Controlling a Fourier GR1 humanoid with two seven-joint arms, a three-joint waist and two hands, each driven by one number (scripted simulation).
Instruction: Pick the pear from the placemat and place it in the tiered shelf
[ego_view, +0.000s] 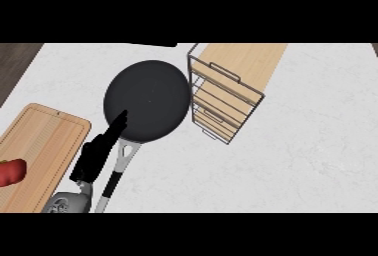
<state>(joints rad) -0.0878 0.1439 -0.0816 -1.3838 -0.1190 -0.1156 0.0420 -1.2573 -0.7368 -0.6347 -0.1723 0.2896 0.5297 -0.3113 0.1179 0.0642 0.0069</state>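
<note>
- Left hand (100, 150): fingers straight, holding nothing, lying over the frying pan (146, 100) rim.
- Right hand: not visible.
- Pear: not visible.
- Tiered shelf (221, 102): just right of pan, on white surface (295, 150).

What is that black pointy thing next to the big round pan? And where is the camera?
The camera sits where the robot's head is and looks straight down at a white kitchen counter. The black pointy thing is the robot's left hand, on a grey arm coming in from the bottom. Its fingers are straight and it holds nothing; the fingertips reach over the edge of the dark frying pan. The other hand is not in the picture. Right of the pan stands a wire shelf with wooden boards. At the left lies a wooden mat, with a red thing at its edge, too cut off to name.
</note>
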